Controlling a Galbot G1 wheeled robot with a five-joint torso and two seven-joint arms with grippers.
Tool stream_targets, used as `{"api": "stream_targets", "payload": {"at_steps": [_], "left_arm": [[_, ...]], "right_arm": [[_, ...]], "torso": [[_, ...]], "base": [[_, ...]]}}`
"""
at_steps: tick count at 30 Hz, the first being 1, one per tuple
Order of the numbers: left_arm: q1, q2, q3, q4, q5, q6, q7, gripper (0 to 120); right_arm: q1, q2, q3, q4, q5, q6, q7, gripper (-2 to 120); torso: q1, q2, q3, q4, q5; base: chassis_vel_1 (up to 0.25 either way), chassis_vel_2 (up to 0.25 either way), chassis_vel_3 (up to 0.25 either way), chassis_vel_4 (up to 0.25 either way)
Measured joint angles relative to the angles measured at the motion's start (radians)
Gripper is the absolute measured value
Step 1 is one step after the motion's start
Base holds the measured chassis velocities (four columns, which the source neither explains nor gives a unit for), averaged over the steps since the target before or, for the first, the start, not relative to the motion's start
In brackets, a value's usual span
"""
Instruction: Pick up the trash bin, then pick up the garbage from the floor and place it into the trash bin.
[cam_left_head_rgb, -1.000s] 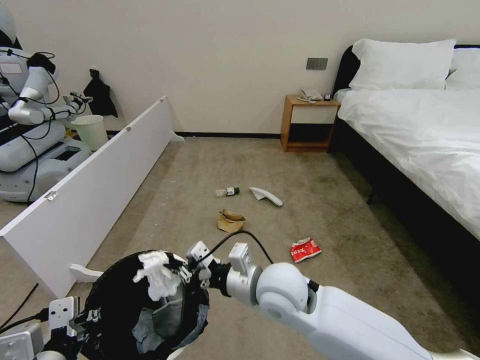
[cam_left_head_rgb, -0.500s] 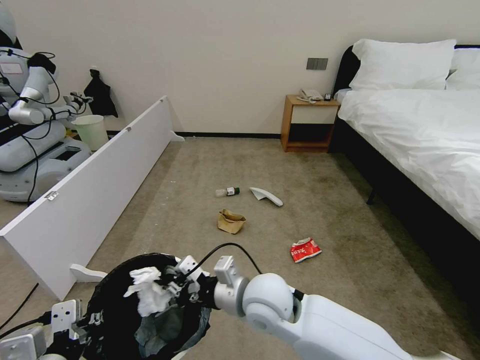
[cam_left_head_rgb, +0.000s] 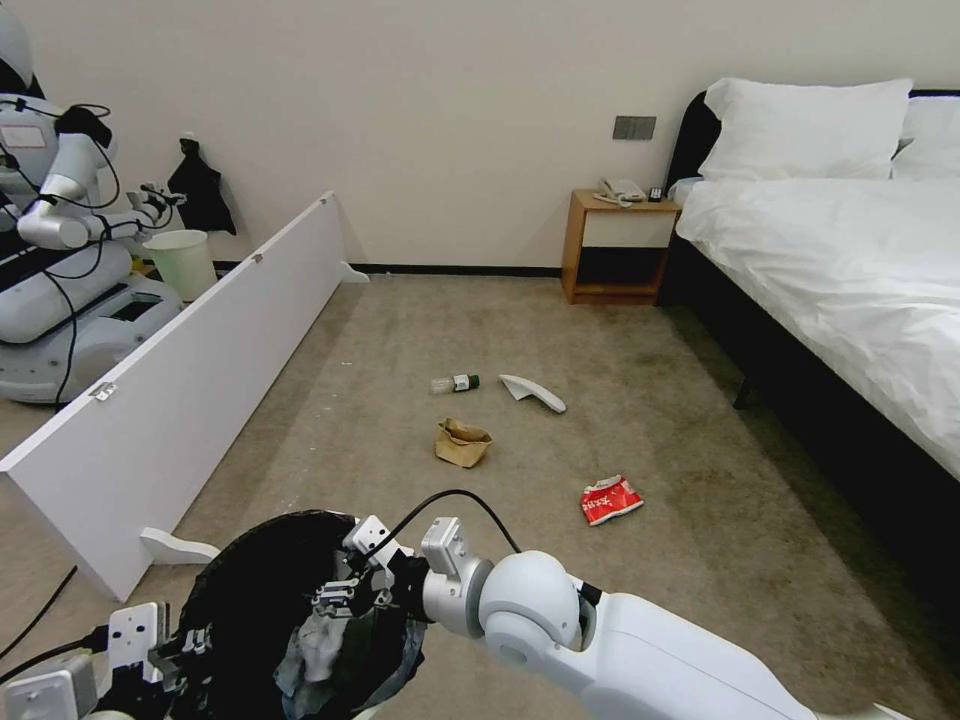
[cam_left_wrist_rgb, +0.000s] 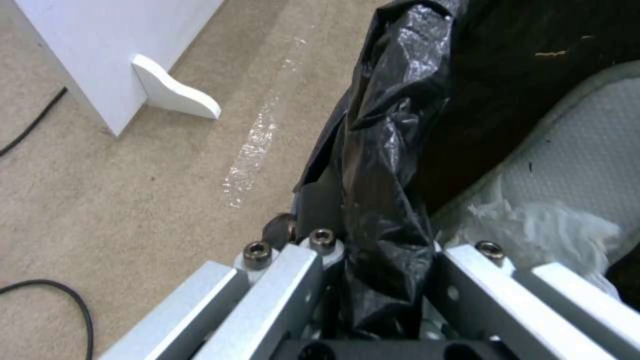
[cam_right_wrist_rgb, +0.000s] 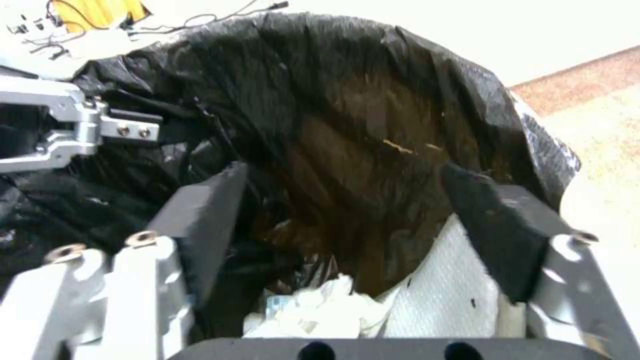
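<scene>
Hanging over the mouth of the trash bin (cam_left_head_rgb: 250, 600), the right gripper (cam_left_head_rgb: 345, 592) now has its jaws spread wide and empty; the crumpled tissue (cam_right_wrist_rgb: 313, 310) it carried half a second ago has dropped and lies at the bottom of the black liner beside a white slipper (cam_right_wrist_rgb: 440, 295). The left gripper (cam_left_wrist_rgb: 380, 280) stays clamped on the bagged rim, keeping the bin raised above the floor (cam_left_head_rgb: 680, 420). That makes one more piece binned. Out on the carpet remain a brown paper bag (cam_left_head_rgb: 461, 442), a red wrapper (cam_left_head_rgb: 610, 499), a green-capped bottle (cam_left_head_rgb: 455, 383) and a second slipper (cam_left_head_rgb: 533, 392).
</scene>
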Motion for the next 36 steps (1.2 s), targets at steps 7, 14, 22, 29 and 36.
{"api": "stream_targets", "payload": {"at_steps": [7,14,22,29,36], "left_arm": [[0.001,-0.002,-0.002,0.000,0.000,0.000,0.000,3],[0.004,-0.003,-0.016,0.000,0.000,0.000,0.002,3],[-0.014,0.000,-0.040,0.023,0.000,0.000,0.006,3],[-0.019,-0.007,-0.059,0.052,0.007,0.000,0.010,3],[-0.018,-0.011,-0.048,0.064,0.000,0.000,-0.004,3]], "right_arm": [[-0.002,-0.008,0.023,0.021,-0.024,0.061,-0.003,100],[-0.033,-0.030,0.134,0.055,-0.025,0.146,0.029,100],[-0.169,-0.135,0.413,0.022,-0.061,0.169,0.134,100],[-0.419,-0.185,0.652,0.056,-0.159,0.186,0.151,100],[-0.728,-0.129,0.931,0.139,-0.292,0.184,0.122,100]], "torso": [[0.000,0.000,0.000,0.0001,0.0000],[0.000,0.000,0.000,0.0002,0.0001],[0.000,0.000,0.000,-0.0001,0.0003],[0.000,0.000,0.000,0.0000,0.0004],[0.000,0.000,0.000,-0.0001,0.0003]], "base": [[0.000,0.000,0.000,0.000],[0.000,0.000,0.000,0.000],[0.000,0.000,0.000,0.000],[0.000,0.000,0.000,0.000],[0.000,0.000,0.000,0.000]]}}
